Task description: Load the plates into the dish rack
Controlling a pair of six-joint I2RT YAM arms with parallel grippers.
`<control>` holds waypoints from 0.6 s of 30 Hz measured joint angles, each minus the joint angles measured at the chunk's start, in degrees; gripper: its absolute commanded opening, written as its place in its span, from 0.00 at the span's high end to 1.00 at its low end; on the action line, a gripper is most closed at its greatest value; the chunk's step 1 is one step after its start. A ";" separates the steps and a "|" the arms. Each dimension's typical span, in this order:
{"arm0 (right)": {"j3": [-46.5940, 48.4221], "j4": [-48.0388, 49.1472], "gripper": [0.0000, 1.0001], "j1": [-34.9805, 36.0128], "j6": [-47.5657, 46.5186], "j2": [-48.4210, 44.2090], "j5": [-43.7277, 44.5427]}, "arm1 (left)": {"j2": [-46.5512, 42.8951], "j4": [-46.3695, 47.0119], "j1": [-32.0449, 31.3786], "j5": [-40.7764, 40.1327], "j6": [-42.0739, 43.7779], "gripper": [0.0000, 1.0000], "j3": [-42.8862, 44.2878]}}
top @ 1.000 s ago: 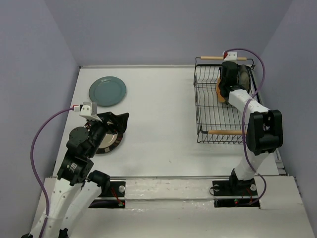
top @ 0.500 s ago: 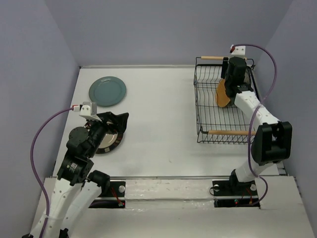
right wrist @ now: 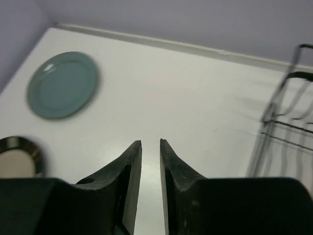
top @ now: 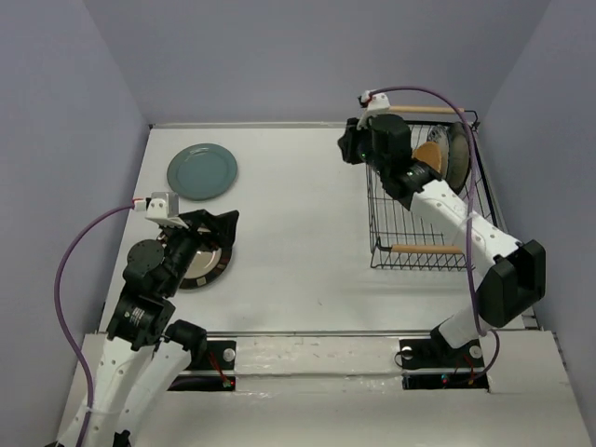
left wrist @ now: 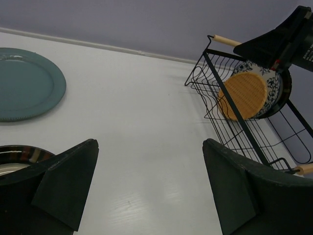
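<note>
At the left, the left claw [top: 226, 235] is held wide open, and nothing is seen between its fingers. A dark striped-rimmed plate [top: 210, 267] with a cream centre lies flat on the white worktop [top: 298, 242] just below this claw and is partly covered by it. A plain teal plate [top: 202, 171] lies flat beyond the claw, well apart from it.

Further right, the right claw [right wrist: 150, 142] is narrowed to a thin slit and nothing is gripped in it. The black wire dish rack [top: 372, 207] stands just to the right of this claw, which is held by the rack's far left corner. Three plates are stood on edge at the rack's far end, right of the claw. A woven orange-tan plate [left wrist: 247, 95] is in front, a blue floral plate [left wrist: 270, 80] is behind it, and a dark-rimmed plate [left wrist: 285, 88] is at the back.
</note>
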 measured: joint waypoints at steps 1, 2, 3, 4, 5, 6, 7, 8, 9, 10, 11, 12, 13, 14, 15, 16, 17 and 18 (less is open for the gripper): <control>0.94 -0.09 0.73 3.26 1.81 0.02 -2.47 | -0.28 -0.02 0.07 -0.63 0.00 0.01 0.00; 1.60 -0.20 0.73 5.79 3.41 0.17 -3.65 | -0.66 0.00 0.09 -1.11 0.00 0.01 0.00; 2.27 -0.22 0.72 8.96 4.87 0.59 -4.74 | -1.09 -0.02 0.09 -1.51 0.00 0.01 0.00; 3.30 -0.24 0.68 11.80 6.56 1.44 -5.84 | -1.51 -0.20 0.09 -2.21 0.02 0.01 0.20; 4.42 -0.11 0.65 14.25 8.22 2.80 -6.67 | -1.97 -0.31 0.09 -2.78 0.09 0.01 0.63; 5.22 0.09 0.56 16.20 9.66 3.98 -7.63 | -2.21 -0.63 0.07 -3.48 0.24 0.01 1.29; 5.77 0.33 0.52 17.77 11.13 5.29 -8.72 | -2.54 -0.83 0.09 -4.46 0.55 0.01 2.49; 6.32 0.61 0.45 19.82 13.00 7.17 -9.70 | -2.78 -0.87 0.07 -5.31 0.74 0.01 3.72; 6.67 1.14 0.42 22.23 15.34 9.73 -10.54 | -2.99 -0.74 0.07 -5.92 0.94 0.01 4.55; 6.84 1.36 0.39 23.37 16.55 11.52 -11.02 | -3.61 -0.28 0.07 -6.86 1.14 0.01 5.57; 6.99 1.75 0.36 24.20 17.88 13.11 -11.32 | -4.09 0.24 0.07 -7.45 1.25 0.01 5.86; 7.56 1.95 0.33 25.90 19.61 16.26 -11.89 | -5.03 0.81 0.07 -8.28 1.36 0.01 5.97; 7.96 2.16 0.32 26.69 21.20 18.40 -12.09 | -5.62 1.03 0.07 -9.03 1.38 0.01 5.92; 8.35 2.36 0.31 27.74 22.84 21.51 -12.44 | -6.36 1.70 0.07 -9.62 1.44 0.01 5.51; 8.39 2.54 0.31 28.41 24.57 23.78 -12.92 | -6.82 1.95 0.07 -10.08 1.49 0.01 5.07; 8.44 2.54 0.31 28.79 25.14 25.03 -13.07 | -7.06 2.21 0.07 -10.49 1.49 0.01 4.61; 8.44 2.78 0.31 29.16 26.49 26.69 -13.60 | -7.34 2.23 0.07 -11.06 1.53 0.01 3.72; 8.44 3.54 0.31 29.59 28.22 29.14 -14.12 | -7.34 2.10 0.00 -11.26 1.57 0.01 3.26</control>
